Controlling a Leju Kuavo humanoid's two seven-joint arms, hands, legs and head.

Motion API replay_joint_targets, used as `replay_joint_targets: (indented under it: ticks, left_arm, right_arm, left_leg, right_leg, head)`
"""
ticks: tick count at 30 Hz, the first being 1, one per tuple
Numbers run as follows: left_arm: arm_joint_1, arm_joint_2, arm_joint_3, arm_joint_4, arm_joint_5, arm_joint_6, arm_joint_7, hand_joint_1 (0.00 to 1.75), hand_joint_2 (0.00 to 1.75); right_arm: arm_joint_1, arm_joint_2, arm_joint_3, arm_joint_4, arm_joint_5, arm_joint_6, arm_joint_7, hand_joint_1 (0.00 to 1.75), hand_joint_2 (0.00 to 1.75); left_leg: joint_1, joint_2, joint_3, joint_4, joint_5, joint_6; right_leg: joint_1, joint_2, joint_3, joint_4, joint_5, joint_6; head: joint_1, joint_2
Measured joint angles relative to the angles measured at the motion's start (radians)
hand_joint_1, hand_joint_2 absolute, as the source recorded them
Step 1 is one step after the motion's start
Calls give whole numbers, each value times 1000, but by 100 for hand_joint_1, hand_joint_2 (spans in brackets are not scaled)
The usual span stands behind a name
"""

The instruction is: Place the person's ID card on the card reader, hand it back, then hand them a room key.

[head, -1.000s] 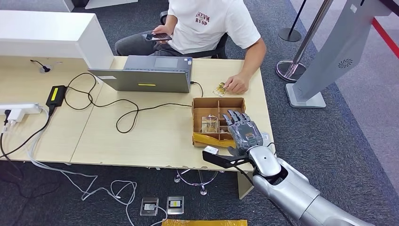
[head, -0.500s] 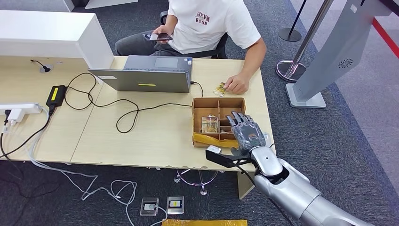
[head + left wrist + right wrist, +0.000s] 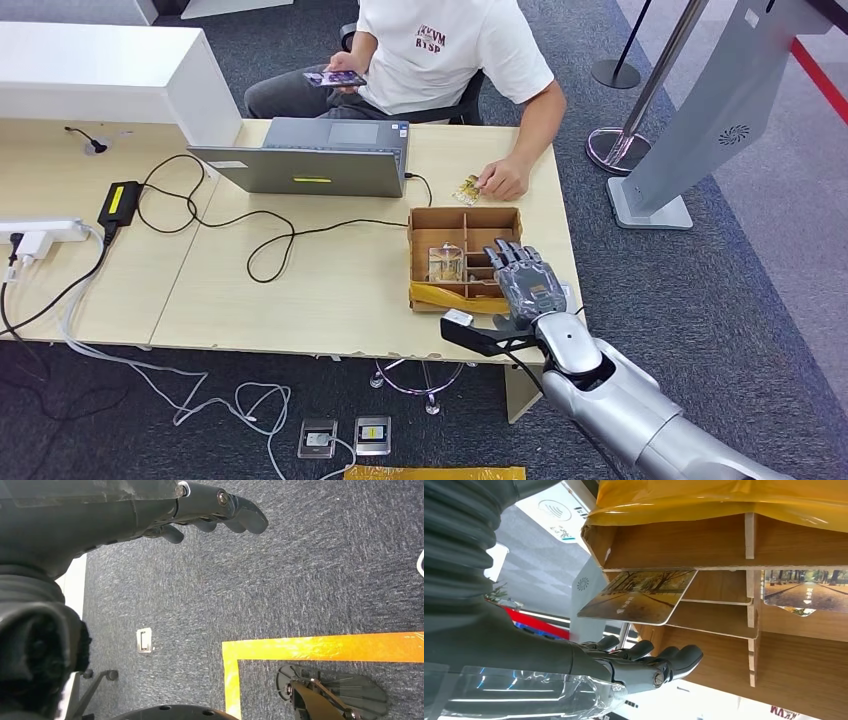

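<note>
On your surface [image 3: 330, 290], left to right: laptop [image 3: 310, 165], then the divided cardboard box [image 3: 463, 218] with a room key card [image 3: 640, 596] upright in a compartment, right robot hand [image 3: 527, 283] above its right edge, fingers spread, holding nothing; left robot hand [image 3: 150, 510] hangs over carpet, fingers loosely curled, empty.

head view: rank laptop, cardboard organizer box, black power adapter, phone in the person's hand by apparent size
1. laptop, largest.
2. cardboard organizer box, partly hidden by the right hand.
3. black power adapter and phone: look alike, unranked.
</note>
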Motion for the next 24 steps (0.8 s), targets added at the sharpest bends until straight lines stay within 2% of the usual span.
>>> replay_joint_targets:
  ticks: [20,21,24]
  left_arm:
    - [0,0,0,0,9,3,-9,0,0]
    - [0,0,0,0,8,3,-10,0,0]
    - [0,0,0,0,8,3,-13,0,0]
  right_arm:
    - [-15,18,0,46,-21,-35,-12,0,175]
    - [-16,18,0,47,-21,-40,-13,23,175]
    - [-18,20,0,50,-22,-52,-16,143,175]
  left_leg:
    - [0,0,0,0,0,0]
    - [0,0,0,0,0,0]
    - [0,0,0,0,0,0]
  right_leg:
    - [0,0,0,0,0,0]
    - [0,0,0,0,0,0]
    - [0,0,0,0,0,0]
  head:
    - [0,0]
    - [0,0]
    - [0,0]
